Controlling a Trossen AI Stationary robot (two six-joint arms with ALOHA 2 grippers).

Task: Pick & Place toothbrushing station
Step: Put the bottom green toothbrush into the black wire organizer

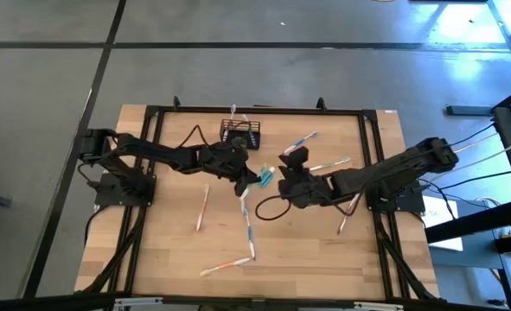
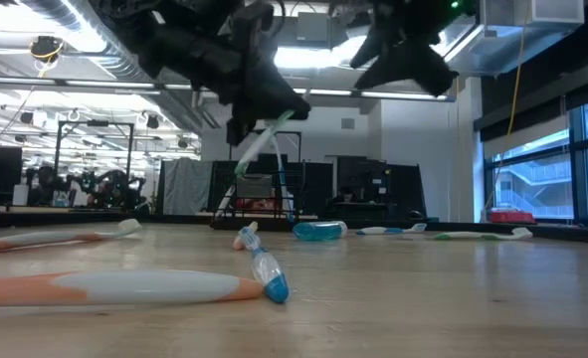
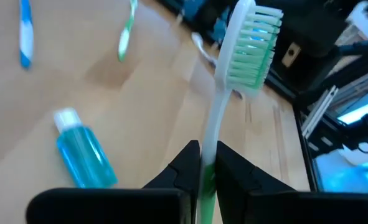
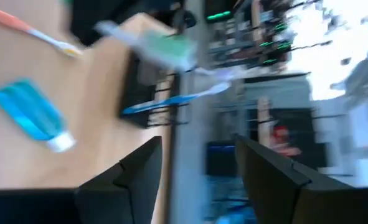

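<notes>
- Up close, the left gripper (image 3: 207, 163) has its jaws pinched on a slim green-and-white toothbrush (image 3: 243, 56), bristles up.
- Right gripper (image 4: 196, 165) jaws gape empty.
- Black wire-mesh basket (image 1: 240, 133) sits at the wooden worktop (image 1: 307, 242) back edge.

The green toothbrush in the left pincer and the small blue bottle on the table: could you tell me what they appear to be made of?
Green toothbrush: looks like smooth moulded plastic, white and green, with soft-looking green and white bristles, probably nylon. Blue bottle: seems clear plastic, since blue liquid shows through, with a white cap. The left pincer is shut on the brush handle.
</notes>
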